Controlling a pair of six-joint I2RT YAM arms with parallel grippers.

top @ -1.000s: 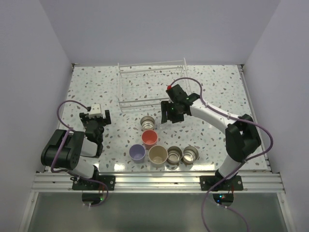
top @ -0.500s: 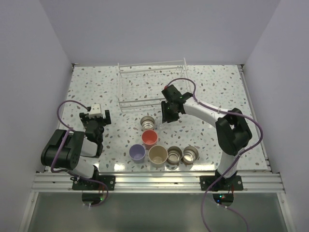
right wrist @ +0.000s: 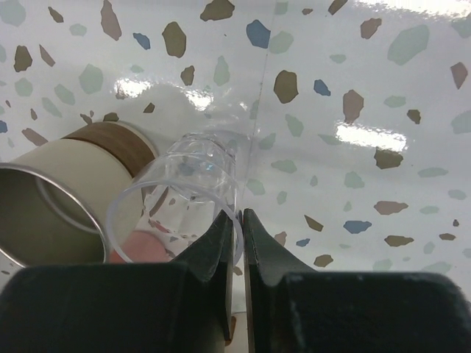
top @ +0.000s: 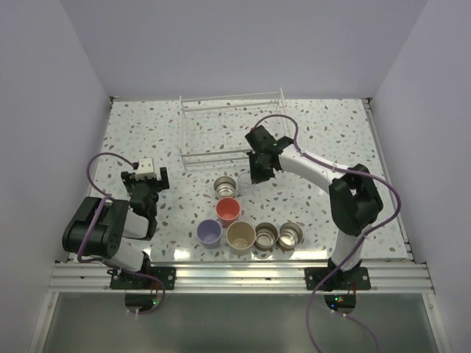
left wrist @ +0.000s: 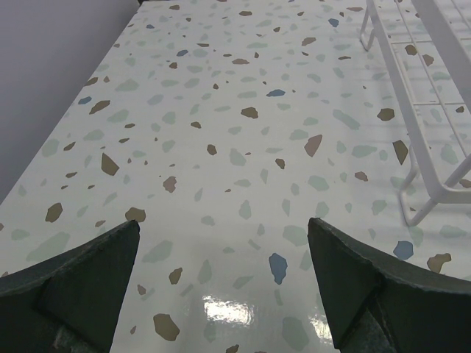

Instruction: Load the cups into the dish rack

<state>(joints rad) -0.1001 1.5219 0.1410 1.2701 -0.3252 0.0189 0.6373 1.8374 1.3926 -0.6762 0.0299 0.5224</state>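
Clear cup (right wrist: 184,195): thin see-through wall with a round rim, beside a steel cup (right wrist: 51,213) that has a tan band, near the table's (top: 331,140) middle.
Right gripper (right wrist: 237,217): dark fingers clenched on the clear cup's rim.
Left gripper (left wrist: 221,294): jaws spread wide and holding nothing, toward the left edge.
Dish rack (top: 232,97): thin white wire bars, at the far edge.
Change: the right arm's wrist has shifted a little to the left since one second ago. The left arm has stayed still.

A speckled tabletop (top: 331,132) sits between pale walls (top: 221,44) — aluminium rail (top: 243,278) at front.
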